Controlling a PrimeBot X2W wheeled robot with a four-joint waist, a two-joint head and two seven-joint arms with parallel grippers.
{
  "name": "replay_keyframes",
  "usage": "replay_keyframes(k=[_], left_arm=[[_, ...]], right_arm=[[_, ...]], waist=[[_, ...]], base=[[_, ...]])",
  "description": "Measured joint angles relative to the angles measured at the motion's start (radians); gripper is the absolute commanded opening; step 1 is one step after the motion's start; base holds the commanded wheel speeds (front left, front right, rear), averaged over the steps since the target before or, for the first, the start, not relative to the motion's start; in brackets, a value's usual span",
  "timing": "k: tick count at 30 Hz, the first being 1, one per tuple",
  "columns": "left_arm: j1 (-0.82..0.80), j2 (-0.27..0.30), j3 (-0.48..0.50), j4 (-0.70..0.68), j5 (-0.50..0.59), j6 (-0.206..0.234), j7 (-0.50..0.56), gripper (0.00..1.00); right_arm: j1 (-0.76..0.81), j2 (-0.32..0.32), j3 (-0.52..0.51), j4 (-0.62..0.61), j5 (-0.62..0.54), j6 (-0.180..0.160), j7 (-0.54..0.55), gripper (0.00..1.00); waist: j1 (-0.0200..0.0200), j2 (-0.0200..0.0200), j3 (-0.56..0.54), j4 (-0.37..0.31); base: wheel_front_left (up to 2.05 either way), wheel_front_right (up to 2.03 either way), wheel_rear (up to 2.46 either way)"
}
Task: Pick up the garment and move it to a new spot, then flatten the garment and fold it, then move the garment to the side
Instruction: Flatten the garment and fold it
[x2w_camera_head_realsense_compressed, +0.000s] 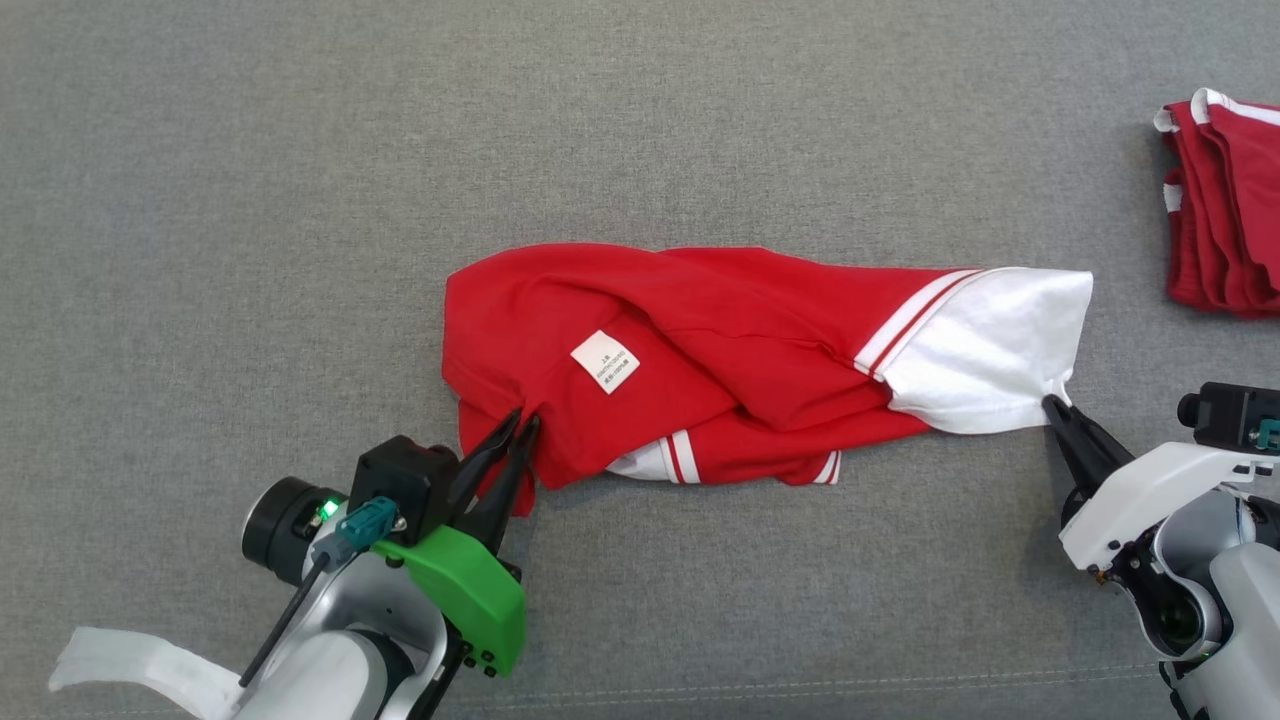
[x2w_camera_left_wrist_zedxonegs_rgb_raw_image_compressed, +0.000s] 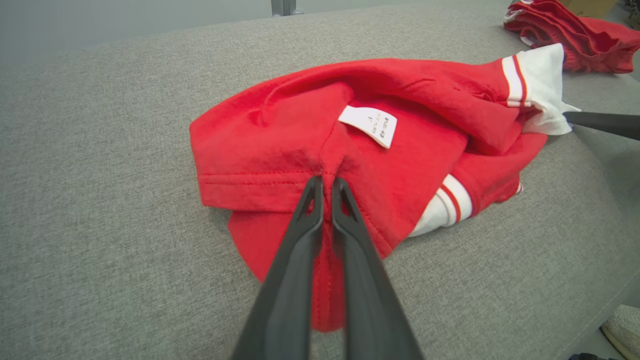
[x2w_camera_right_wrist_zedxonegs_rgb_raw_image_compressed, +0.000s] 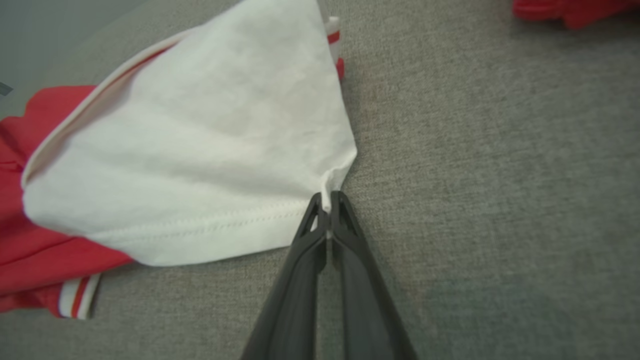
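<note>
My left hand (x2w_camera_head_realsense_compressed: 527, 417) pinching the red hem of the garment (x2w_camera_head_realsense_compressed: 720, 340), my right hand (x2w_camera_head_realsense_compressed: 1050, 402) pinching its white corner

Light is soft and diffuse, coming from overhead and spreading evenly over the grey fabric-covered worktop (x2w_camera_head_realsense_compressed: 300, 150); no glare is showing. The red and white knit garment (x2w_camera_head_realsense_compressed: 700, 340) is throwing only a thin, soft-edged shadow along its near hem. Head view is rendering crisp, weave visible. Left wrist view: the wide-angle lens is bowing the worktop's far edge. Right wrist view is reading softest: the garment's white panel is verging on overexposure, the folded red cloth pile (x2w_camera_right_wrist_zedxonegs_rgb_raw_image_compressed: 575, 10) is blurring, and the right gripper (x2w_camera_right_wrist_zedxonegs_rgb_raw_image_compressed: 327, 197) is smearing toward the bottom edge.
</note>
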Motion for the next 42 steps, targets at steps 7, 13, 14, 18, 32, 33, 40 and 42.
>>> replay_keyframes(k=[7, 13, 14, 18, 32, 33, 40, 42], left_arm=[[0.001, 0.001, 0.004, 0.017, -0.001, 0.0, 0.0, 1.0], [0.008, 0.017, 0.003, 0.036, -0.005, 0.0, 0.009, 1.0], [0.01, 0.02, 0.004, 0.035, -0.005, 0.0, 0.009, 1.0], [0.032, 0.022, 0.003, 0.018, -0.005, 0.0, 0.009, 1.0], [0.033, -0.006, 0.006, -0.001, -0.015, 0.0, -0.007, 0.96], [0.033, -0.007, 0.006, 0.001, -0.021, 0.0, -0.011, 0.94], [0.023, -0.009, 0.004, 0.016, -0.026, -0.001, -0.012, 0.8], [0.013, -0.009, 0.005, 0.022, -0.026, -0.001, -0.012, 0.77]], right_arm=[[0.0, -0.002, -0.002, 0.007, 0.003, 0.001, -0.001, 0.0], [0.001, -0.002, -0.005, 0.013, 0.011, 0.005, -0.001, 0.0], [0.001, -0.002, -0.005, 0.014, 0.014, 0.005, -0.001, 0.0], [0.006, -0.006, -0.012, 0.019, 0.016, 0.008, -0.002, 0.0], [0.009, -0.019, -0.007, 0.026, 0.016, 0.008, -0.001, 0.0], [0.009, -0.019, -0.005, 0.026, 0.016, 0.008, -0.001, 0.0], [0.009, -0.018, 0.004, 0.028, 0.015, 0.009, 0.001, 0.0], [0.009, -0.018, 0.004, 0.028, 0.015, 0.009, 0.001, 0.0]], waist=[[0.0, 0.0, -0.004, -0.001], [0.0, 0.0, -0.007, 0.002], [0.0, 0.0, -0.008, 0.002], [0.0, 0.0, -0.011, 0.008], [0.0, 0.0, -0.02, 0.025], [0.0, 0.0, -0.02, 0.024], [0.0, 0.0, -0.022, 0.012], [0.0, 0.0, -0.021, 0.01]], base=[[0.0, 0.0, 0.0], [0.0, 0.0, 0.0], [0.0, 0.0, 0.0], [0.0, 0.0, 0.0], [0.0, 0.0, 0.0], [0.0, 0.0, 0.0], [0.0, 0.0, 0.0], [0.0, 0.0, 0.0]])
